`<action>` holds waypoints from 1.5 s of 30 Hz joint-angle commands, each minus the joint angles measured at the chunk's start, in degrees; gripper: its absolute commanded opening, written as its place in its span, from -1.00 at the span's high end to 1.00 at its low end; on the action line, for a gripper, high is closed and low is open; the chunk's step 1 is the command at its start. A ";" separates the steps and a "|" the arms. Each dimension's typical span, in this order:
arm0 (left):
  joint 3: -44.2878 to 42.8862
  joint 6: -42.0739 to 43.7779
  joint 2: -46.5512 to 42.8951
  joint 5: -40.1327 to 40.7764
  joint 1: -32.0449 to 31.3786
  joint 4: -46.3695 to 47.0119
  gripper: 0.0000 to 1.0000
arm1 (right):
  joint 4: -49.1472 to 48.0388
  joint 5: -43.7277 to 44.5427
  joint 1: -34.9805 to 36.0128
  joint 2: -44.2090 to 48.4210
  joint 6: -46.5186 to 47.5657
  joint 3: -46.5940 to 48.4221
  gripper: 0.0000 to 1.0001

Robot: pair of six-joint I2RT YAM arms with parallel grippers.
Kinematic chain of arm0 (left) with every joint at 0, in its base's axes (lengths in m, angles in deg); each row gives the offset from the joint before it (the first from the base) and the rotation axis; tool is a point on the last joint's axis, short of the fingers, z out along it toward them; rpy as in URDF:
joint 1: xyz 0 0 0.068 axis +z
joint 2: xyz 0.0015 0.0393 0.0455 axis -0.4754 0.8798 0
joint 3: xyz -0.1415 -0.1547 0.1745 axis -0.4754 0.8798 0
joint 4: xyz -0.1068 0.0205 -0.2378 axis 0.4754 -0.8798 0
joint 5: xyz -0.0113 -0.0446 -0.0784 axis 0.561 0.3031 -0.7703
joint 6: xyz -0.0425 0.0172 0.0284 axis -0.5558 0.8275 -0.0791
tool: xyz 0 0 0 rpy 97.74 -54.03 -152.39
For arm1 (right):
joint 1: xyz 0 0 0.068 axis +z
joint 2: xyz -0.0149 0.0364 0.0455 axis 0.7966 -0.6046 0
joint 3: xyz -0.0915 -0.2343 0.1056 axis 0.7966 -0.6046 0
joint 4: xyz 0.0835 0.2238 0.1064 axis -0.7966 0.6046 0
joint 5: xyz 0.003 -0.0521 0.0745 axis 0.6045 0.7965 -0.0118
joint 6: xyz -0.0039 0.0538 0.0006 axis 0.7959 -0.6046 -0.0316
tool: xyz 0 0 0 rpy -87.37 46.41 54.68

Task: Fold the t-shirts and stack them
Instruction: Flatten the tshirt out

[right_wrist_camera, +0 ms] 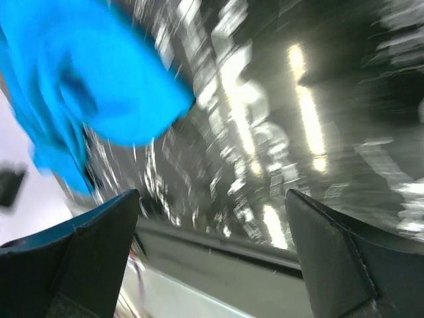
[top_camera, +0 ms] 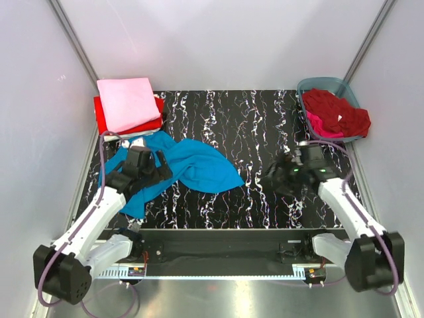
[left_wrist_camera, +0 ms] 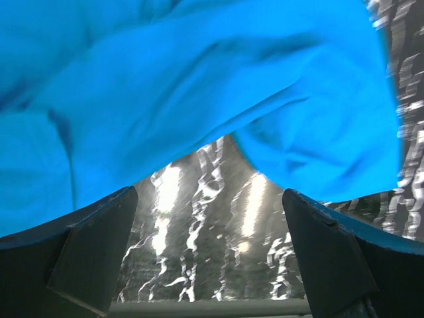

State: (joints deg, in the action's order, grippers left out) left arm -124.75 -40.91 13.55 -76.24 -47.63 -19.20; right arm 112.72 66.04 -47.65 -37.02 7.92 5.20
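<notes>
A turquoise blue t-shirt lies crumpled on the left half of the black marbled table; it fills the upper part of the left wrist view and shows at the upper left of the right wrist view. My left gripper hovers over the shirt's left part, open, nothing between its fingers. My right gripper is open over bare table right of the shirt. A folded pale pink t-shirt tops a bright red one at the back left. Dark red and magenta t-shirts fill the tub.
The grey-blue plastic tub stands at the back right corner. White walls close in the table on three sides. A metal rail runs along the near edge between the arm bases.
</notes>
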 commanded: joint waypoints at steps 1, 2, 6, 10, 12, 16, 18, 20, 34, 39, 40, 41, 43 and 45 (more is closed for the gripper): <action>4.46 -2.40 -1.06 0.05 -0.18 2.29 -0.94 | -6.19 6.06 15.44 -4.42 -7.58 2.13 -0.94; 4.73 -2.58 -1.32 -0.30 -0.18 2.65 -0.94 | -7.24 7.03 18.64 -8.36 -8.38 2.92 -0.93; 3.33 -2.41 -3.25 -0.92 -0.18 0.91 -0.92 | -7.17 12.56 31.31 -22.25 -9.00 13.87 -0.89; -0.37 -0.57 -6.42 -0.22 -0.18 -3.84 -0.94 | -7.78 13.89 34.93 -33.16 -9.61 20.76 -0.85; -0.63 -0.12 -7.38 0.48 -0.18 -5.60 -0.96 | -8.75 13.63 35.63 -37.74 -9.70 23.21 -0.84; 1.21 -2.30 -8.36 0.83 -0.18 -4.99 -0.97 | -8.31 13.54 35.72 -44.42 -8.74 27.96 -0.83; 2.35 -3.63 -7.40 2.85 -0.18 -5.52 -0.98 | -7.53 13.45 35.72 -47.41 -8.30 30.59 -0.82; 3.93 -4.86 -6.86 3.21 -0.09 -4.82 -0.97 | -6.99 13.89 35.81 -49.34 -8.21 32.18 -0.78; 17.38 -6.97 -6.60 6.03 3.16 7.92 -0.78 | 9.87 27.94 29.06 -42.52 4.35 42.39 1.00; 17.56 -6.98 -5.55 6.81 3.42 9.24 -0.75 | 16.12 30.39 15.01 -25.99 7.95 39.32 1.00; 17.73 -6.98 -5.19 6.64 3.42 9.51 -0.74 | 15.95 31.46 13.59 -23.36 8.31 38.53 1.00; 17.91 -6.98 -4.50 6.38 3.42 10.12 -0.73 | 15.34 32.25 11.92 -22.73 8.31 37.30 0.70; 17.82 -6.80 -3.79 6.20 3.42 10.30 -0.72 | 14.81 30.77 8.58 -23.85 9.54 36.50 -0.50; 17.30 -6.19 -3.78 5.50 3.42 10.04 -0.71 | 17.87 31.82 8.13 -26.40 9.55 37.64 -0.99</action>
State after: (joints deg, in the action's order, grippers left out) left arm -106.90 -47.27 9.51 -71.63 -44.48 -12.38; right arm 124.50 95.57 -39.96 -58.04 15.13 44.34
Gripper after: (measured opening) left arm 0.860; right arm 0.932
